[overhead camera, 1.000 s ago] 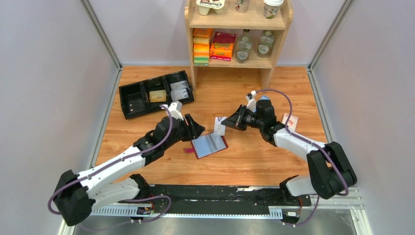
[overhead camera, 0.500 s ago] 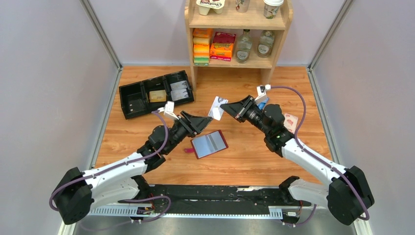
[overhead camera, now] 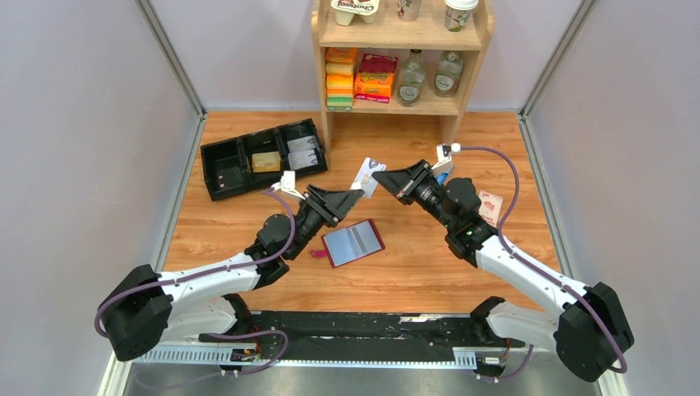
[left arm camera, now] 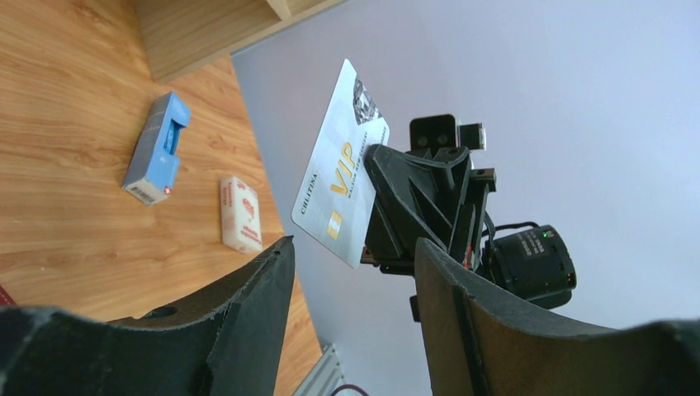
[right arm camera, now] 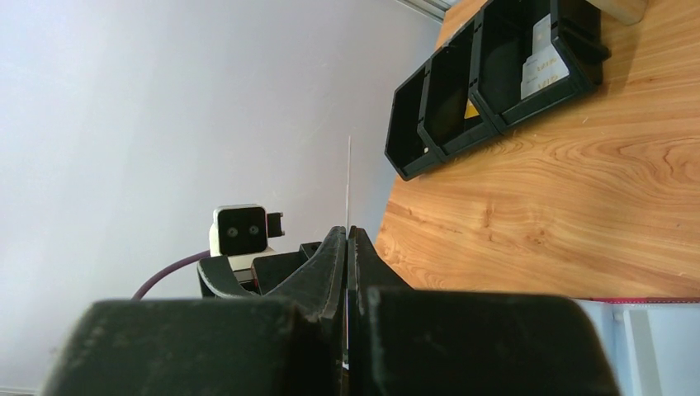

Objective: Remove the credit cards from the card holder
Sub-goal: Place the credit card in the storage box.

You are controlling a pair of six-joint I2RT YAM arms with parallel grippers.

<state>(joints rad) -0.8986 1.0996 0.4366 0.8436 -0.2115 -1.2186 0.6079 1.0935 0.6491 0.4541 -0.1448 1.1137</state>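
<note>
Right gripper [overhead camera: 377, 176]: clamped on one credit card [left arm camera: 340, 186], held up off the table, its printed VIP face turned toward the left arm.
Left gripper [overhead camera: 355, 195]: fingers spread wide, nothing between them; tips just beside the held card's lower edge, contact unclear.
Card holder [overhead camera: 353, 242]: lies unfolded on the table below and between both grippers, pale sleeves up.
Black tray [overhead camera: 221, 173]: well apart, beyond the left gripper; two pale cards [overhead camera: 303, 152] in its right-end compartment.
Blue box [left arm camera: 155, 148]: on the table beyond the right gripper.
</note>
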